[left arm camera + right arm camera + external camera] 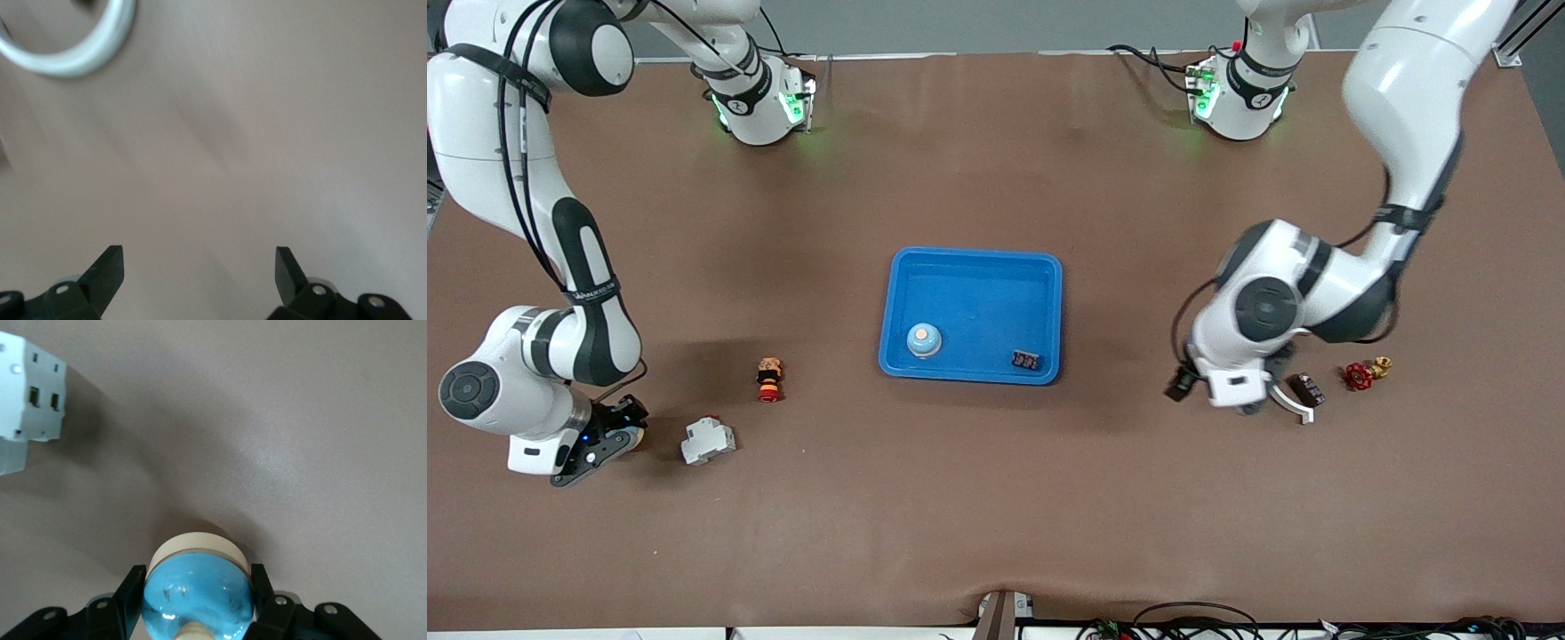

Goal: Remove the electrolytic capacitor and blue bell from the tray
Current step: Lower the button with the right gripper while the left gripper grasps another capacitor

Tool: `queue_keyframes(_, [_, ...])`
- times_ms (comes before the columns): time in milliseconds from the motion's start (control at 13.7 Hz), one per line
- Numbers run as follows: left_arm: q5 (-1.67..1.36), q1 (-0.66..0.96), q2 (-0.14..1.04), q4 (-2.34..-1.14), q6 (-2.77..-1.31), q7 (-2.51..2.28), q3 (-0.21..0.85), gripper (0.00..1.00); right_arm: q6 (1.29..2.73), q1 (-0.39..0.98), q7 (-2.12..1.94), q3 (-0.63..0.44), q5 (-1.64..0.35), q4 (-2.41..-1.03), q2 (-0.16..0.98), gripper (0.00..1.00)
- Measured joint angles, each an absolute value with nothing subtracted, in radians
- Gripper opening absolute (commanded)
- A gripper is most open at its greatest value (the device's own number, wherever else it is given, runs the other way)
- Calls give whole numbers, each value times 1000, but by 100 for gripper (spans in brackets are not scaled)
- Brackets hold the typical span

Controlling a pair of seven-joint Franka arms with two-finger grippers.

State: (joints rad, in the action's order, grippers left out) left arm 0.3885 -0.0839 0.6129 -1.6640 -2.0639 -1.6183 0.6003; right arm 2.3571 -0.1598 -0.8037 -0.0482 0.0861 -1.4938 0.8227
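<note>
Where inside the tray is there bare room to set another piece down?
The tray is bare across the half toward the robots' bases, and between the bell and the capacitor. Those two crowd the corners nearest the front camera. The right gripper holds a second bell.

We can't read any text, label, brand or number in these views. The right arm [591,293] has small print on a band at its forearm, too small to make out. Nothing is legible on the blue tray [971,267] or its contents.
</note>
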Motion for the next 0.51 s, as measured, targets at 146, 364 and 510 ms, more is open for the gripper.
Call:
queue_keyframes(146, [389,-12,644,-1656,-2146,-1698,598,100,2366,-161,-804,-48,86,-1485,833,19])
queue_keyframes(364, [411,65,693,-1652,-2264,-1782,593,100,2372,-161,-804,-48,86,-1476,841,80])
queue_keyframes(510, [431,116,719,-1643,-2340,-1851,572,100,2375,-162,-804,-48,86,-1475,841,100])
